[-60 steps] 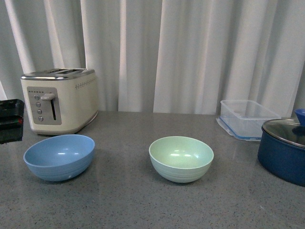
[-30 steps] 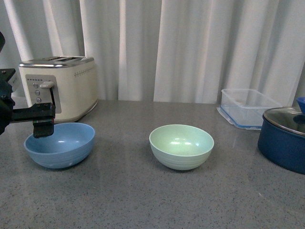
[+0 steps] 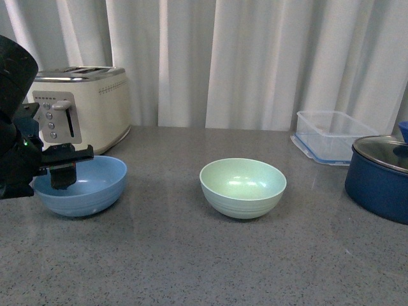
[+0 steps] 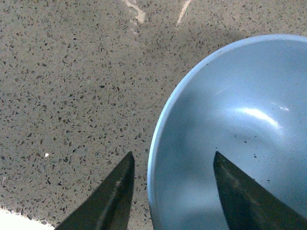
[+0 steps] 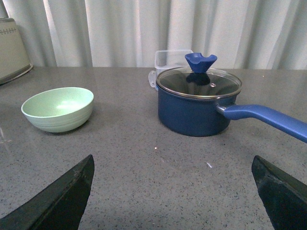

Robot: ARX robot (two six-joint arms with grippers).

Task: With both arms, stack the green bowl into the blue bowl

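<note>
The light blue bowl (image 3: 80,185) sits on the grey counter at the left, in front of the toaster. My left gripper (image 3: 62,171) is open and straddles its near-left rim. In the left wrist view one finger is outside the bowl (image 4: 230,134) and one inside, with the gripper (image 4: 172,160) over the rim. The pale green bowl (image 3: 243,187) sits at the counter's middle, untouched; it also shows in the right wrist view (image 5: 57,109). My right gripper (image 5: 172,165) is open and empty, low over bare counter, out of the front view.
A cream toaster (image 3: 81,108) stands behind the blue bowl. A dark blue lidded pot (image 3: 381,175) with a long handle (image 5: 266,119) stands at the right, a clear plastic container (image 3: 330,136) behind it. White curtains close the back.
My left arm has come in from the left and lowered its open gripper over the blue bowl's rim. The front view has shifted, so the bowls sit higher in the picture.
</note>
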